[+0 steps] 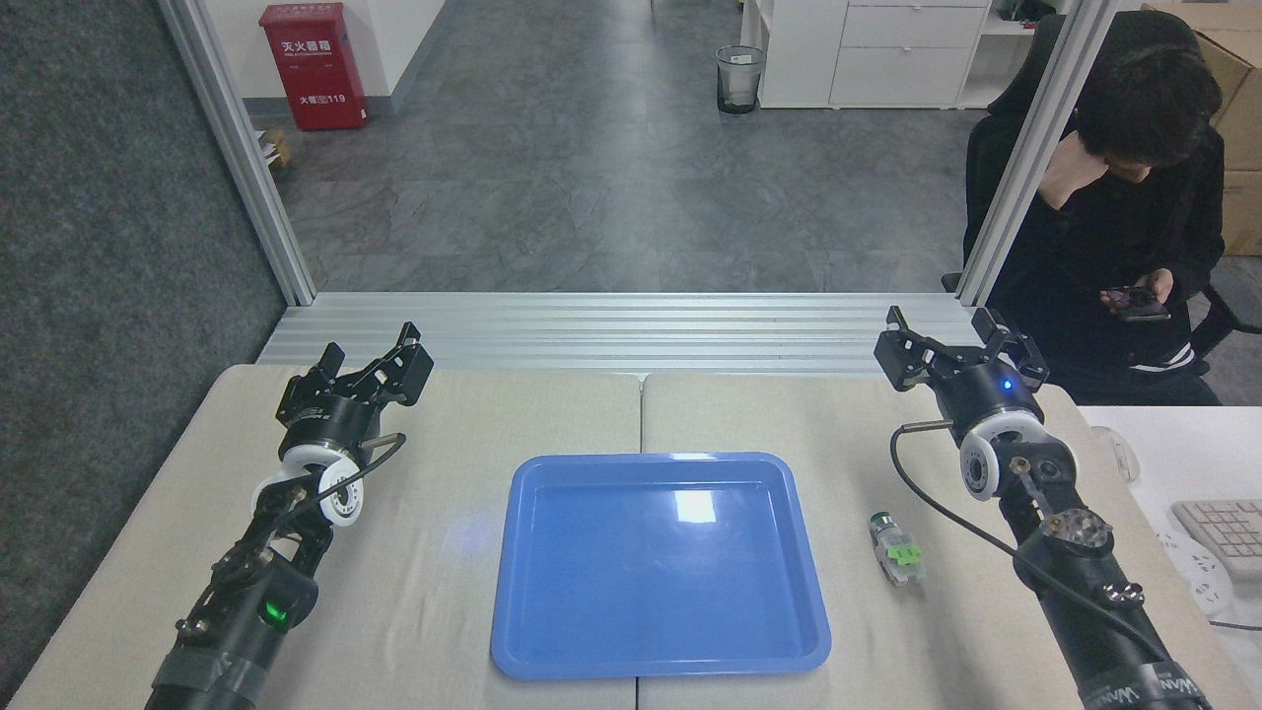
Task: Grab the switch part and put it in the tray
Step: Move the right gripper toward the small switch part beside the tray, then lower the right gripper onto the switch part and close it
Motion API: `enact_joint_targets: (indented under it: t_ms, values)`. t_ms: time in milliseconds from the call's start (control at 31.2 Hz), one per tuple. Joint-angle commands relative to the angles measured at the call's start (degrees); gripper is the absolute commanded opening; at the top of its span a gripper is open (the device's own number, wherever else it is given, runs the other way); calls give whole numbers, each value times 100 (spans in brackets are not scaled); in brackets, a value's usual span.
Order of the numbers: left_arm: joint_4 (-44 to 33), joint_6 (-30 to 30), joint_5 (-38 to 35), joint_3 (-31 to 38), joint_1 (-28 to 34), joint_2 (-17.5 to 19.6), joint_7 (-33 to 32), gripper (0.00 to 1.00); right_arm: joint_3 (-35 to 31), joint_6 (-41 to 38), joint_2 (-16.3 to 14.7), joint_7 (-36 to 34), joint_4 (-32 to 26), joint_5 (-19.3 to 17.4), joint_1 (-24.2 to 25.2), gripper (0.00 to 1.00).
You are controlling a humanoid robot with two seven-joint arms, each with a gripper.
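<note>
Tabletop: switch part (894, 548) lengthwise, roughly front-to-back.

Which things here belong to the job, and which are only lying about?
For the job:
small grey-white plastic switch part with green block
large glossy blue plastic tray
right gripper, open

Lying about:
red metal cabinet
grey waste bin
white keyboard
seated person's phone

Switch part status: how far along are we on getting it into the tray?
Done: nothing yet. The switch part lies on the table just right of the tray, which holds nothing. In hand: neither tool grips anything; the right tool is open above the table's far edge, beyond the part, and the left tool is open far to the left. Left: reach, grasp, lift, place in the tray.
</note>
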Motion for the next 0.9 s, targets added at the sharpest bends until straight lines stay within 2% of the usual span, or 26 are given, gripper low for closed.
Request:
enact_joint_targets:
  t_ms: [0, 192, 321, 481, 545, 737, 865]
  values:
    - [-3, -3, 0, 0, 0, 0, 0, 100, 43, -7, -364, -12, -8, -16, 305, 99]
    - [-3, -2, 0, 0, 0, 0, 0, 100, 52, -7, -320, -12, -34, -7, 296, 99]
    - [-3, -2, 0, 0, 0, 0, 0, 100, 0, 11, -311, -12, -385, -16, 348, 99]
    - [5, -2, 0, 0, 0, 0, 0, 100, -27, 28, -390, 14, -1562, -24, 1190, 99]
    - [-3, -3, 0, 0, 0, 0, 0, 100, -27, 37, -390, 14, -1835, -7, 1516, 99]
    - [5, -11, 0, 0, 0, 0, 0, 100, 79, 28, -355, -12, -1863, 54, 2360, 99]
    - [5, -2, 0, 0, 0, 0, 0, 100, 403, 20, -249, -21, -1512, 230, 2493, 99]
